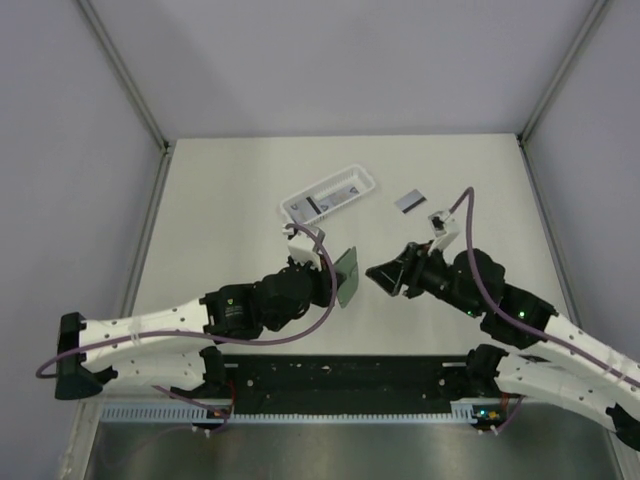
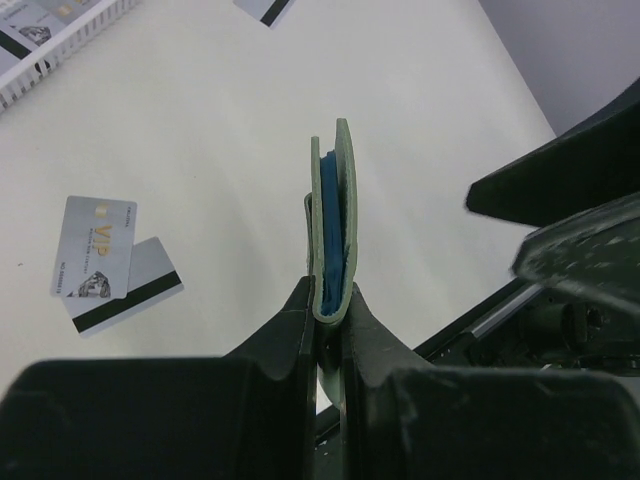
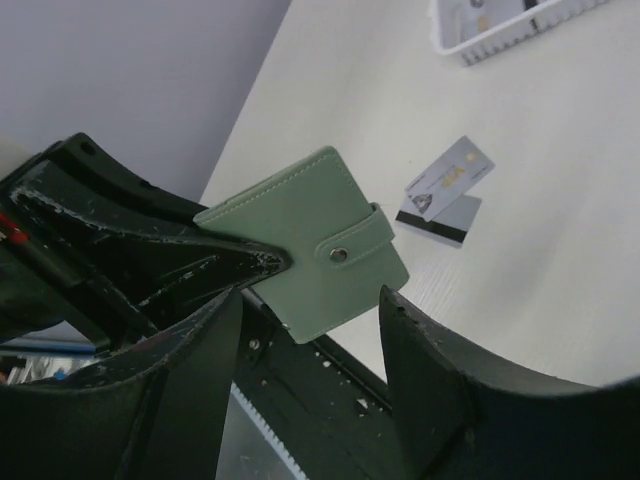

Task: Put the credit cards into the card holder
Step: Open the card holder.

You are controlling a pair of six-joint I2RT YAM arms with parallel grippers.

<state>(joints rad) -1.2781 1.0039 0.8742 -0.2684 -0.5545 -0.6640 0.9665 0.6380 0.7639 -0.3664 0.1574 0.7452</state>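
**Top view:** the left end effector is clamping the card holder on edge, with the right end effector gaping empty at its 3 o'clock.
**Left wrist:** two credit cards are lying on the counter at 9 o'clock.
**Right wrist:** the parted jaws are framing the snapped-shut card holder.

Both arms bend inward; the left gripper pinches the card holder, the right gripper faces it, jaws apart.
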